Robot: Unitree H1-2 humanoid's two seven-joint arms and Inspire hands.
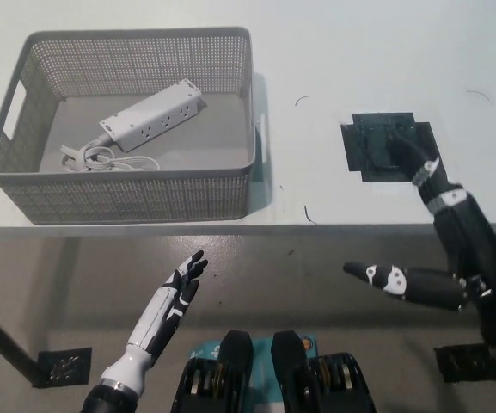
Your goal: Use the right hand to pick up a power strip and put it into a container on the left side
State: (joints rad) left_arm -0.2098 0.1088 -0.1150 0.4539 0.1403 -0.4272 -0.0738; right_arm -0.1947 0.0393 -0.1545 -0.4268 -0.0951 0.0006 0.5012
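Nearest, the white left robot hand (181,286) rests below the surface edge, fingers apart and empty; the black right robot hand (428,258), spread and empty, hangs at the pale surface (333,52) edge. Beyond, the white power strip (152,114) with coiled cord already lies inside the grey perforated plastic basket (127,196) at left. The placing looks done, so the right arm should retreat low and clear of the black square patch (383,146).

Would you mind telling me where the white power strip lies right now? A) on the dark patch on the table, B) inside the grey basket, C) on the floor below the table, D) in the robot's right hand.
B: the power strip rests on the floor of the grey basket with its coiled cord beside it, while the right hand is open and holds nothing near the table's front edge.
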